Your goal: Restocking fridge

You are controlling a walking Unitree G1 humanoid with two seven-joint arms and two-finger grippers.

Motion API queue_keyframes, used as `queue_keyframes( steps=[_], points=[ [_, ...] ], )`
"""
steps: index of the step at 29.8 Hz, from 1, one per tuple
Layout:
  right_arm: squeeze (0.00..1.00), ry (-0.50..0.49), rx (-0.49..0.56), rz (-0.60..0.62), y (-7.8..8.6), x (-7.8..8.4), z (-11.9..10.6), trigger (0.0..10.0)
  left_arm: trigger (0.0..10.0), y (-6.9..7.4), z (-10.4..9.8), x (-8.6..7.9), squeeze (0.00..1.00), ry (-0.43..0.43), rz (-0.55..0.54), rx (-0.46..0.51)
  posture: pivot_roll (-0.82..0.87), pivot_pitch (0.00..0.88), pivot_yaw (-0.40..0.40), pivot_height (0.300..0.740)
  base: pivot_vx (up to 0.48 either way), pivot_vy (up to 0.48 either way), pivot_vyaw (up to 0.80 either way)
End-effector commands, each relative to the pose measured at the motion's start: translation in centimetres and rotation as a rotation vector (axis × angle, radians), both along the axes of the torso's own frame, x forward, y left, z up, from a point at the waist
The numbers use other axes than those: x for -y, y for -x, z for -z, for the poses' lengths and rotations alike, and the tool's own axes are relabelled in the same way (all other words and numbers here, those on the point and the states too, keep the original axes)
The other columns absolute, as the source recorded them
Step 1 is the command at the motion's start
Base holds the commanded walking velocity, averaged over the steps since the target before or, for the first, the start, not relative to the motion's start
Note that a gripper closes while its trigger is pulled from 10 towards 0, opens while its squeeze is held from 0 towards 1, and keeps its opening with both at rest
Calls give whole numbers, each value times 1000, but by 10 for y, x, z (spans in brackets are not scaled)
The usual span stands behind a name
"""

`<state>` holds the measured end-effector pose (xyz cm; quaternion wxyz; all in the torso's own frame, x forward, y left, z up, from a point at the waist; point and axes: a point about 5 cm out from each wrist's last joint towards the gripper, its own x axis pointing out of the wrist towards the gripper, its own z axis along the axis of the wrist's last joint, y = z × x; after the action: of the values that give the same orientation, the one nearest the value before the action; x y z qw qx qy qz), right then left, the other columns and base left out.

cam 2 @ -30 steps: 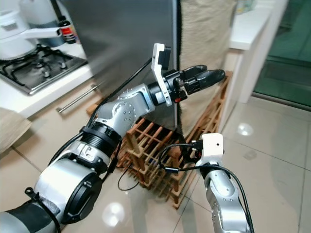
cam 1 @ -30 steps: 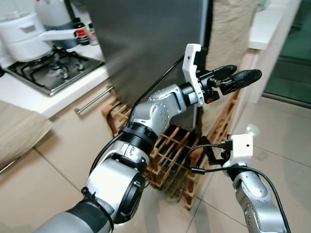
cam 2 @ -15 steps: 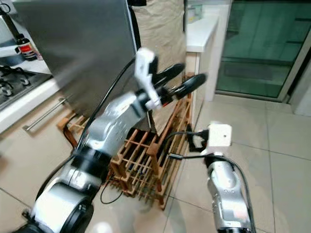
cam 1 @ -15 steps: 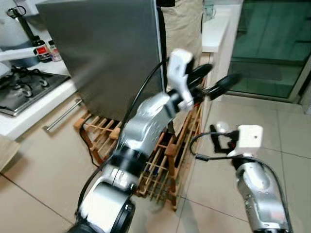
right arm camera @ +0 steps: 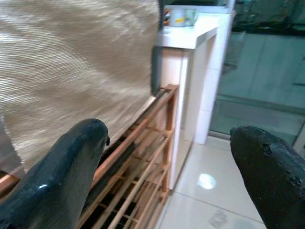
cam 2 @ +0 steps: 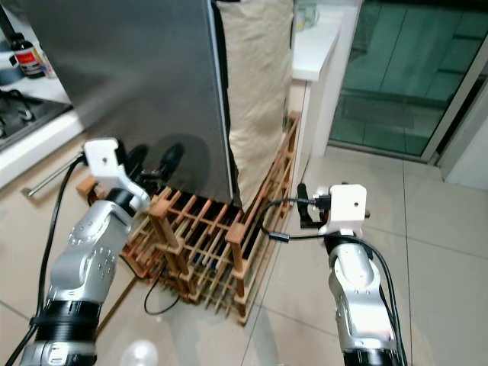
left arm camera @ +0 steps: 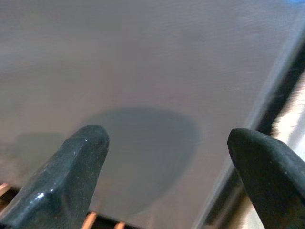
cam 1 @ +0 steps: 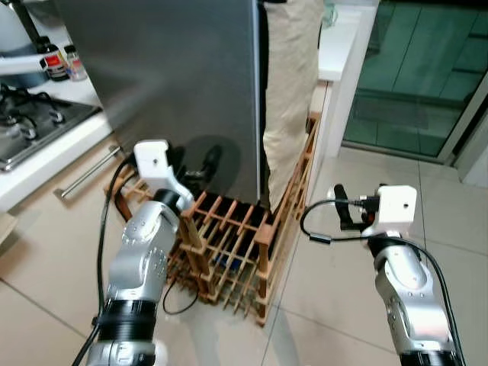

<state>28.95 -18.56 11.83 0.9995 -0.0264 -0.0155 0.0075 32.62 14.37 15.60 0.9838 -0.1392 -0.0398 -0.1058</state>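
Observation:
The fridge (cam 1: 175,84) stands ahead as a tall grey steel panel, with a beige cloth (cam 1: 290,91) hanging along its right edge. My left gripper (cam 1: 197,164) is low, just above a wooden rack (cam 1: 229,236), pointing at the steel panel. In the left wrist view its fingers (left arm camera: 71,176) are spread wide with only the panel (left arm camera: 143,71) between them. My right gripper (cam 1: 341,210) is held out over the floor right of the rack. It is open and empty, its fingertips (right arm camera: 57,176) framing the cloth (right arm camera: 71,62) and rack (right arm camera: 143,143).
A gas hob (cam 1: 30,122) and small bottles (cam 1: 53,61) sit on the counter at the left, above a drawer handle (cam 1: 84,171). A white counter (cam 1: 343,38) and a glass door (cam 1: 412,76) lie to the right. Pale floor tiles (cam 1: 328,305) spread in front.
My left arm has dropped from up near the fridge's edge to low beside the rack, and its fingers have stayed spread. The camera has turned right. The right arm has risen a little and shifted sideways.

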Motion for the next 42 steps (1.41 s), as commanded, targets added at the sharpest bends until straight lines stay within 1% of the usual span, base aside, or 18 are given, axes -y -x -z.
queue_keyframes(
  steps=[1, 3, 5, 8, 12, 14, 20, 24, 26, 28, 30, 34, 35, 36, 37, 38, 39, 42],
  points=[
    [59, 5, 4, -26, -4, -6, -1, 10000, 10000, -1, -2, 5, 0, -14, -23, -9, -198, 0, 85, 740, 277, -386, -594],
    [59, 17, 13, -25, -5, -6, -2, 10000, 10000, -3, -2, 11, 0, -23, -30, -17, -206, 0, 86, 740, 294, -375, -297],
    [59, 19, 16, -21, -5, -6, -3, 10000, 10000, -4, -2, 12, 0, -26, -31, -19, -206, 0, 86, 740, 311, -364, 0],
    [43, 20, 25, -21, -5, -4, -4, 10000, 10000, -9, -4, 17, 0, -53, -47, -23, -215, 0, 89, 740, 134, 0, 0],
    [51, 25, 21, -17, -6, -3, -5, 10000, 10000, -8, -3, 20, 0, -72, -32, -24, -225, 0, 93, 740, 0, 0, -455],
    [59, 25, 21, -11, -5, -2, -4, 10000, 10000, -7, 3, 19, 0, -98, -37, -35, -228, 0, 95, 740, 0, 0, -756],
    [51, 31, 26, -10, -5, -2, -4, 10000, 10000, -9, 6, 16, 0, -106, -80, -58, -227, 0, 96, 740, 0, 0, -596],
    [43, 28, 31, -12, -5, -3, -5, 10000, 10000, -9, 4, 13, 0, -85, -92, -56, -227, 0, 96, 740, 0, 0, 0],
    [43, 28, 31, -14, -5, -2, -5, 10000, 10000, -9, 2, 11, 0, -94, -100, -49, -226, 0, 96, 740, 0, 0, 0],
    [39, 29, 30, -22, -5, -3, -4, 10000, 10000, -10, -3, 8, 0, -93, -112, -35, -223, 0, 93, 740, 0, 0, 0],
    [43, 29, 29, -29, -5, -5, -4, 10000, 10000, -11, -7, 9, 0, -89, -111, -28, -220, 0, 90, 740, 0, 0, 0],
    [43, 24, 27, -40, -6, -8, -3, 10000, 10000, -17, -12, 18, 0, -76, -94, -25, -218, 0, 84, 740, 0, 0, 0],
    [43, 18, 26, -43, -6, -9, -3, 10000, 10000, -22, -17, 26, 0, -61, -68, -17, -218, 0, 82, 740, 0, 0, 0],
    [43, 18, 26, -43, -6, -9, -3, 10000, 10000, -22, -17, 26, 0, -61, -68, -17, -218, 0, 82, 740, 0, 0, 0],
    [39, 14, 25, -46, -7, -10, -3, 10000, 10000, -28, -24, 34, 0, -59, -49, -7, -219, 0, 80, 740, 0, 0, 0],
    [43, 14, 24, -47, -7, -10, -2, 10000, 10000, -30, -27, 37, 0, -55, -43, -4, -220, 0, 80, 740, 0, 0, 0],
    [43, 14, 24, -47, -7, -10, -2, 10000, 10000, -30, -27, 37, 0, -55, -43, -4, -220, 0, 80, 740, 0, 0, 0],
    [43, 14, 24, -53, -8, -11, -3, 10000, 10000, -38, -36, 43, 0, -48, -45, 6, -227, 0, 81, 740, 0, 0, 0]
  ],
)
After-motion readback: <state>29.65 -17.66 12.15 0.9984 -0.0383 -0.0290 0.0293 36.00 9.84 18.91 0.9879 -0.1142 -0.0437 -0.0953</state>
